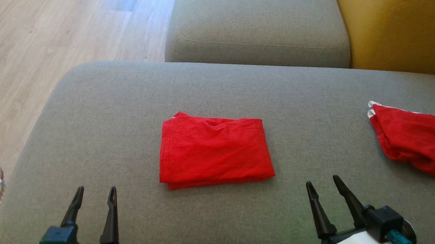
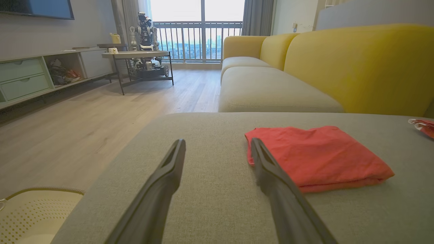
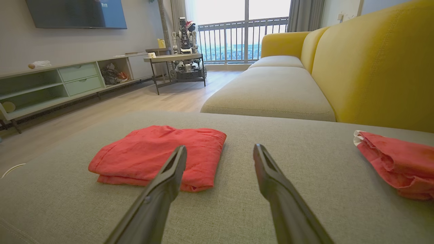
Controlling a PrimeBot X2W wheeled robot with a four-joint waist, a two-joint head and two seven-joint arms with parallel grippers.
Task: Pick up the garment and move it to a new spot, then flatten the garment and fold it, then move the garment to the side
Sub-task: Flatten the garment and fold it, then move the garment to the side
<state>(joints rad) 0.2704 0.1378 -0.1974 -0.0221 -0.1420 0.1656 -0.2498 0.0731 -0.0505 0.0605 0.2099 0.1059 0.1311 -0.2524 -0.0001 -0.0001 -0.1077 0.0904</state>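
The folded garment lies in the middle of the grey cushion, ahead of the two pincers and between them, touching neither. The left pincer stands off its near left, the right pincer near its front right corner, both with fingers spread and empty. The garment is bright red, a neat layered rectangle, slightly rumpled along its far edge. A second red cloth at the right is cut off by the picture's edge.

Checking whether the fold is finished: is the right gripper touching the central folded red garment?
Apart. The head view shows bare grey cushion between the right gripper and the folded garment.
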